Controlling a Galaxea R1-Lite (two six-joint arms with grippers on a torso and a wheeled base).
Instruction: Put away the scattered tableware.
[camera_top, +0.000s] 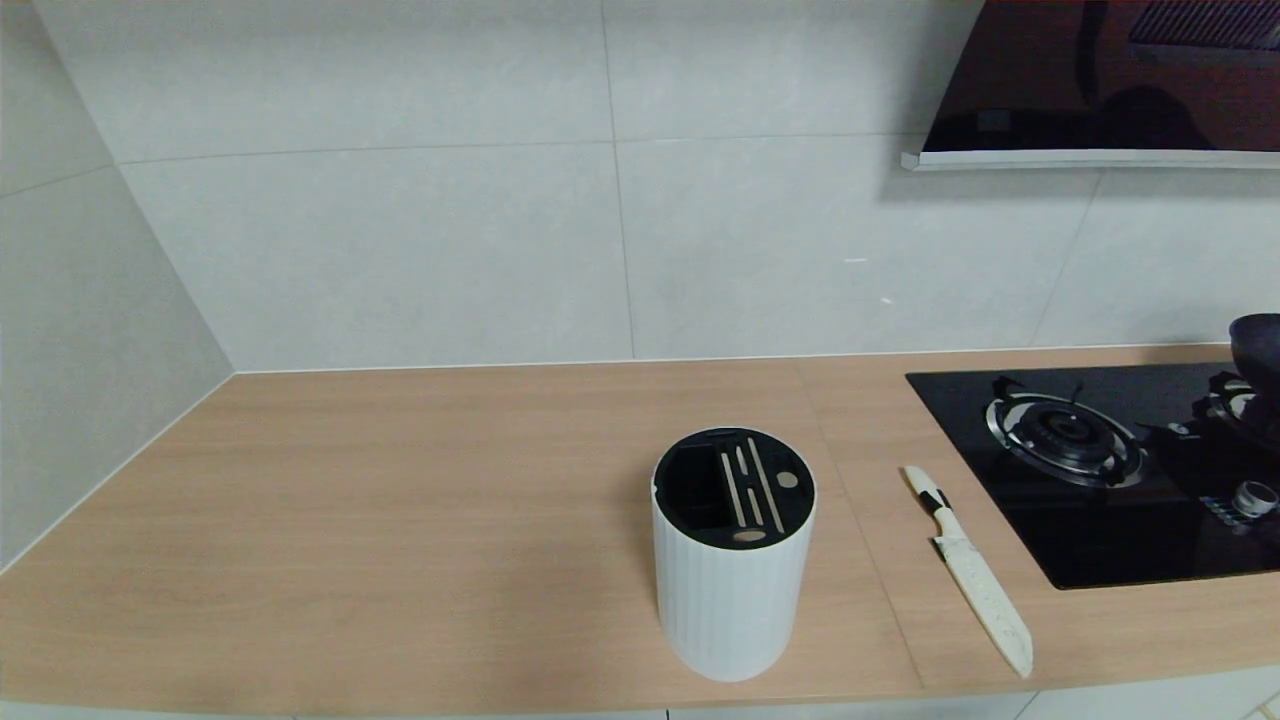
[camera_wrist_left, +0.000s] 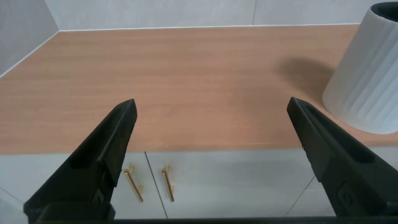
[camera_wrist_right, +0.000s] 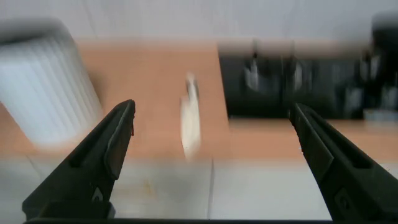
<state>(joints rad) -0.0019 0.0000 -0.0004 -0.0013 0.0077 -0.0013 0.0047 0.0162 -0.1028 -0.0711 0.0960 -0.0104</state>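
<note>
Wooden worktop (camera_top: 400, 520) is holding the white knife (camera_top: 968, 572) flat near its front edge, between knife holder (camera_top: 733, 560) and gas hob (camera_top: 1100, 470), while left gripper (camera_wrist_left: 210, 109) and right gripper (camera_wrist_right: 211, 109) are hanging with fingers spread, so the pick-up is probably just starting, needing the right one over the handle.

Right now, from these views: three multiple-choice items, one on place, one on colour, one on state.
1. The knife lies: A on the counter between holder and stove; B inside the holder; C on the stove.
2. The holder's wall is: A red; B white; C black.
3. The left gripper is: A shut on the knife; B shut, empty; C open.
Answers: A, it lies flat on the wood beside the holder; B, the ribbed wall is white; C, its jaws stand wide apart.
</note>
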